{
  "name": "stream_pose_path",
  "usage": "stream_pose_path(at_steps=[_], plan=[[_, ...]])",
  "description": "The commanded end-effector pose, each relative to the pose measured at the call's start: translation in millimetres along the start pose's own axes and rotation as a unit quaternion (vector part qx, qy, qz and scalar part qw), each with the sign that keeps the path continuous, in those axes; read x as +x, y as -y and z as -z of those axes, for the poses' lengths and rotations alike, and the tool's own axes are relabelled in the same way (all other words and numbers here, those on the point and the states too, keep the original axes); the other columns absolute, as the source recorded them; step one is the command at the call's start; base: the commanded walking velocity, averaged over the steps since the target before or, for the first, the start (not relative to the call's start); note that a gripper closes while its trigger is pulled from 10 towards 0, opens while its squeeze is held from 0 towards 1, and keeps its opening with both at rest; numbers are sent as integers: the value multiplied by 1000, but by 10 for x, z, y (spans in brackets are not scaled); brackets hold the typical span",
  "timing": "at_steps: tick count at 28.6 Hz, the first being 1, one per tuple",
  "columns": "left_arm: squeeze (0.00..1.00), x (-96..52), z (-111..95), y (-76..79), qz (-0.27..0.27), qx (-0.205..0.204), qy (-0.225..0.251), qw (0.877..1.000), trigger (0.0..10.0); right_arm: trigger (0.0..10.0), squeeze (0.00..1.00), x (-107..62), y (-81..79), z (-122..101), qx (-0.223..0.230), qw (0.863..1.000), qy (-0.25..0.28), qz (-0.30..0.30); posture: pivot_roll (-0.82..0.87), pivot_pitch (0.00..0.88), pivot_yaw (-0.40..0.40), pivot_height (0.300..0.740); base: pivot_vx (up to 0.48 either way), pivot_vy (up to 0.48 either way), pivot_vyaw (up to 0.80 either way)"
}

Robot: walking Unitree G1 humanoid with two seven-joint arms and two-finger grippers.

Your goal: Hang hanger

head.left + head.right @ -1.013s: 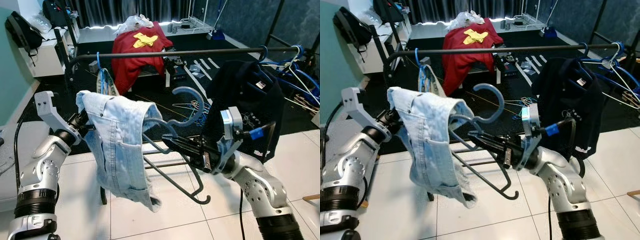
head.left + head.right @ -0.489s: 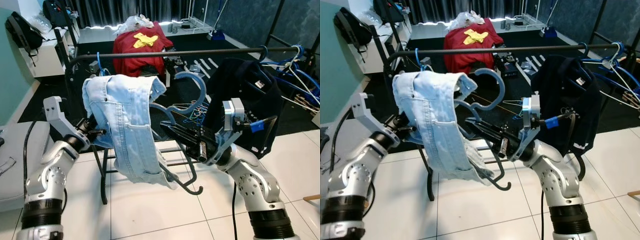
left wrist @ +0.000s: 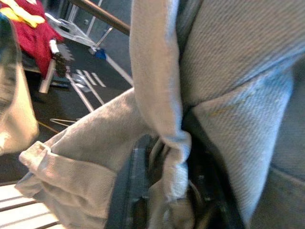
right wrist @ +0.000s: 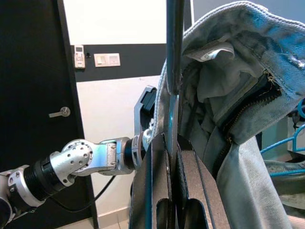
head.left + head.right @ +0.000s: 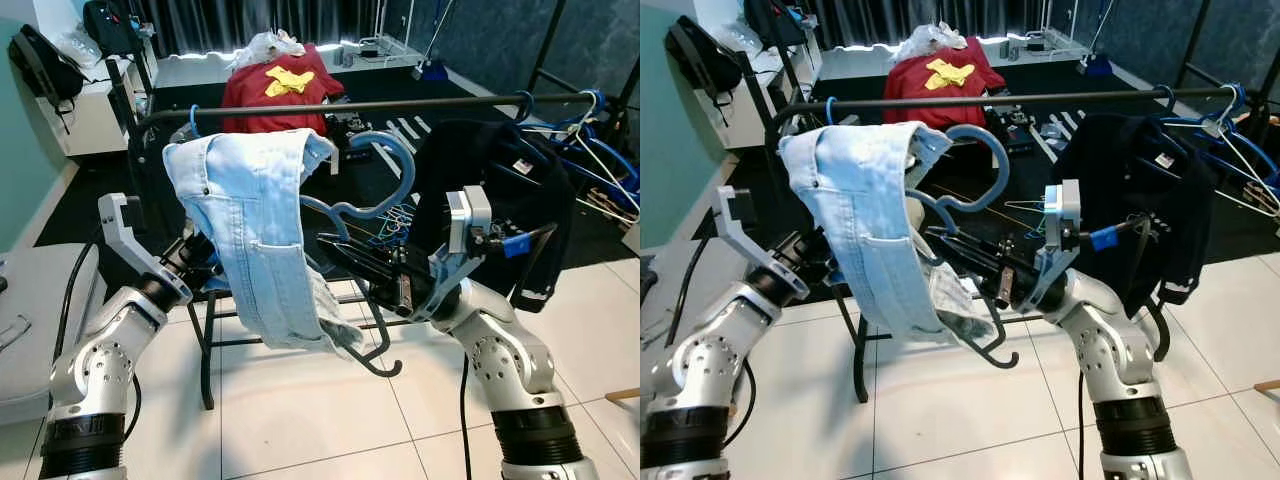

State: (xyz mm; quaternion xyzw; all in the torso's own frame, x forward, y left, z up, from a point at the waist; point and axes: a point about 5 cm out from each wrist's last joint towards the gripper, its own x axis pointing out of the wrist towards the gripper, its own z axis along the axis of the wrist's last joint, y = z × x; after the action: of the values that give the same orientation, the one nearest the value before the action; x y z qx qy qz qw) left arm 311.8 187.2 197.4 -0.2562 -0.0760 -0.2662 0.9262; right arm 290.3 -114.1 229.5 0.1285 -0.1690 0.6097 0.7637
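- Pale denim: jeans (image 5: 262, 232) draped over a grey-blue hanger (image 5: 362, 203), held up in front of the body, just below and near the black rail (image 5: 340, 106).
- Hanger hook (image 5: 392, 160) curling up close beneath the rail, not yet over it.
- Right hand (image 4: 167, 157) clamped tight on the hanger's bar, fingers pressed flat on both sides of it.
- Left hand (image 5: 205, 268) tucked under the denim on the far side; from its wrist camera, cloth bunched between dark fingers, so probably pinching the fabric, but cannot tell for sure.
- Further along the rail to the right: a black garment (image 5: 500, 200) and a cluster of blue hangers (image 5: 585, 140).
- Behind, on the floor: a red cloth (image 5: 280, 90) over a low stand.
- Step in hand, as judged: still fitting the denim onto the hanger, roughly midway through the task.
- Next move likely calls for pulling the denim out to the left with the left hand, to work it further onto the hanger.
- Risk: denim sliding off the tilted hanger.
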Motion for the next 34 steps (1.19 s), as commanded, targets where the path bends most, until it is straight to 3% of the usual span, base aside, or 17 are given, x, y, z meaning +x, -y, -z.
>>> stream_pose_path(at_steps=[1,4,5,7,11,13,16,17,22,23,27,29,30,31,33,34], plan=[[1000,29,124,77,25,7,-36,999,10000,0,0,144,-49,-164,-40,998,32,-40,-22,62,31,740,0,0,0],[1000,32,127,89,27,31,-38,998,10000,0,0,142,-48,-160,-40,998,31,-40,-22,62,32,740,0,0,0],[0,30,99,76,20,52,-30,998,10000,0,0,135,-43,-151,-40,998,29,-38,-23,62,34,740,0,0,0],[0,10,25,14,5,86,-8,996,10000,0,0,116,-34,-136,-40,998,25,-32,-24,62,34,740,0,0,0],[0,-17,-19,-53,-12,106,0,994,10000,0,0,105,-27,-133,-41,998,25,-28,-25,63,35,740,0,0,0],[0,-124,-57,-237,-57,144,-9,988,10000,0,0,72,-2,-137,-43,999,26,-17,-23,64,35,740,0,0,0],[0,-168,-68,-302,-73,150,-13,986,10000,0,0,60,9,-139,-44,999,27,-12,-23,64,35,740,0,0,0],[1000,-211,-68,-312,-63,147,-21,987,10000,0,0,45,21,-144,-45,999,27,-9,-21,66,33,740,0,0,0],[1000,-256,-91,-318,-67,148,-18,987,10000,0,0,24,39,-163,-47,998,30,-3,-18,67,32,740,0,0,0],[0,-278,-119,-356,-91,149,-4,985,10000,0,0,16,48,-174,-49,998,31,-1,-20,66,31,740,0,0,0],[0,-331,-177,-451,-134,157,16,978,10000,0,0,-1,60,-190,-51,998,31,2,-22,65,29,740,0,0,0],[0,-419,-260,-629,-208,170,44,962,10000,0,0,-25,72,-210,-54,998,33,6,-22,64,29,740,0,0,0],[0,-419,-260,-629,-208,170,44,962,10000,0,0,-25,72,-210,-54,998,33,6,-22,64,29,740,0,0,0],[0,-468,-303,-706,-238,180,55,953,10000,0,0,-34,77,-218,-55,998,33,8,-22,64,29,740,0,0,0],[0,-468,-303,-706,-238,180,55,953,10000,0,0,-34,77,-218,-55,998,33,8,-22,64,29,740,0,0,0],[0,-514,-352,-758,-254,194,65,945,10000,0,0,-43,83,-224,-56,998,33,9,-20,62,27,740,0,0,0]])
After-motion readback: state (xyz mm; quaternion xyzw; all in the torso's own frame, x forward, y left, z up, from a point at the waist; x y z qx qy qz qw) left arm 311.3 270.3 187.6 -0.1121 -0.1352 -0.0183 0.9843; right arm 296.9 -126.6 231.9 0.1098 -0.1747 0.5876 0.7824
